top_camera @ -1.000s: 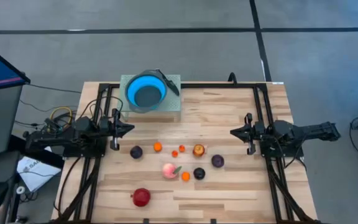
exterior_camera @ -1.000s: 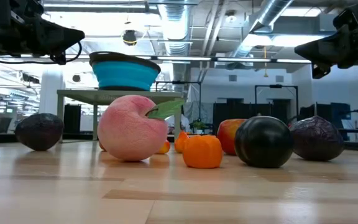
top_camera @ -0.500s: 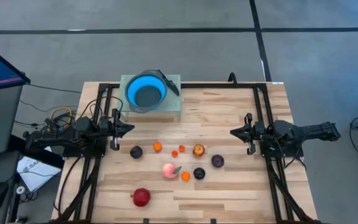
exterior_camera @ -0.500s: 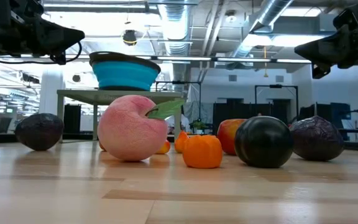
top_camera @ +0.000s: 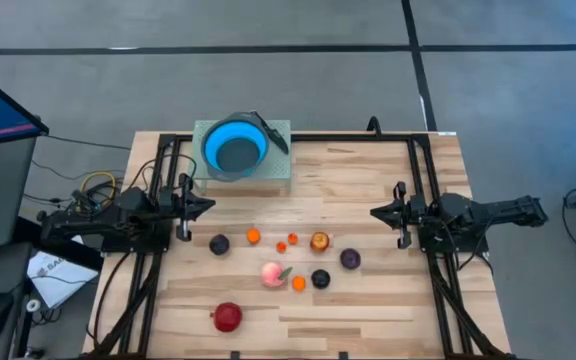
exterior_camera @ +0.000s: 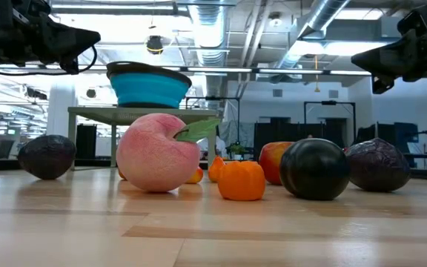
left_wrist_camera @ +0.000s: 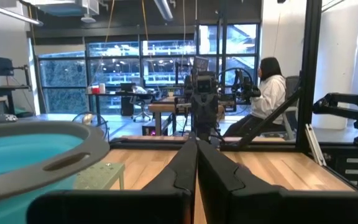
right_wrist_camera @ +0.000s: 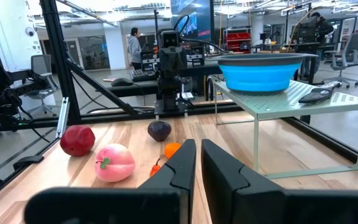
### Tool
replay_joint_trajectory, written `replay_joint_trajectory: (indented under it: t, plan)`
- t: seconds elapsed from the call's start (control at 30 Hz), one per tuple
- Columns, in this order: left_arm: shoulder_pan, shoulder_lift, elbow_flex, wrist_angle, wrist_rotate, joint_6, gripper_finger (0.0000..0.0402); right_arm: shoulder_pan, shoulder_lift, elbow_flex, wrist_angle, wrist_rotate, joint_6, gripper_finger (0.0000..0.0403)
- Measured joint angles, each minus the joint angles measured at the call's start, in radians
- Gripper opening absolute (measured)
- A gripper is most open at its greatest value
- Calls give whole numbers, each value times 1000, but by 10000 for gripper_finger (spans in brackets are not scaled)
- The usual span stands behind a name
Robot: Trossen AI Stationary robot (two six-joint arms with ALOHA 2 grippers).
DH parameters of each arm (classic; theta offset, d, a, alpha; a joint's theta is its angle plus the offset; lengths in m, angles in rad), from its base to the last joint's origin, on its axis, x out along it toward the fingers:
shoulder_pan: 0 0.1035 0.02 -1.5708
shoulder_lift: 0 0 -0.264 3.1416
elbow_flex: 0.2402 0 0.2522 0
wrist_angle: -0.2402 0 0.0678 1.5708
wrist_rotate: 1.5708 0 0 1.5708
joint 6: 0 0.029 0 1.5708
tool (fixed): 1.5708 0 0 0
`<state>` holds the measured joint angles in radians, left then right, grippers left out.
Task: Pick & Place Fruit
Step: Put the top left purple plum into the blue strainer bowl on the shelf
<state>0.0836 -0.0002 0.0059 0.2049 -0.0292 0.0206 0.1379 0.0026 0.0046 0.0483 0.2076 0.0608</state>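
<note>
A: Left to right, what is on the table?

B: The left gripper [top_camera: 208,207], fingers closed on nothing, hangs at the left edge. Behind it, a blue bowl [top_camera: 235,147] sits on a green stand [top_camera: 276,172].

A: And the fruit?

B: Mid-table: a plum [top_camera: 219,244], a red apple [top_camera: 227,317] nearest the front, a peach [top_camera: 272,273], small oranges [top_camera: 298,283], two more plums [top_camera: 320,279].

A: Far right?

B: The right gripper [top_camera: 376,213], also closed and empty, above the right edge.

The wooden table [top_camera: 368,180] carries scattered fruit [top_camera: 272,273] and a green stand [top_camera: 278,172] at its far edge.
</note>
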Motion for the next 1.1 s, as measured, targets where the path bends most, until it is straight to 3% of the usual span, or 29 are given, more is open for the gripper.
replay_joint_trajectory:
  t: [0.3,0.5,0.6,0.8,0.93,1.1]
  plan:
    - [0,19,0,7,-2,0,8,0,0,0,0,0,0,21]
    - [-8,109,0,139,-54,-90,7,-1,0,0,94,0,9,21]
    - [-67,259,35,199,-86,-83,2,-1,0,0,187,1,64,21]
    - [-261,724,305,170,-285,54,2,-23,0,0,243,3,73,21]
    - [-357,953,522,-33,-338,36,4,-36,16,0,234,3,119,21]
    - [-446,1085,740,-367,-365,-131,20,-43,33,0,226,3,135,21]
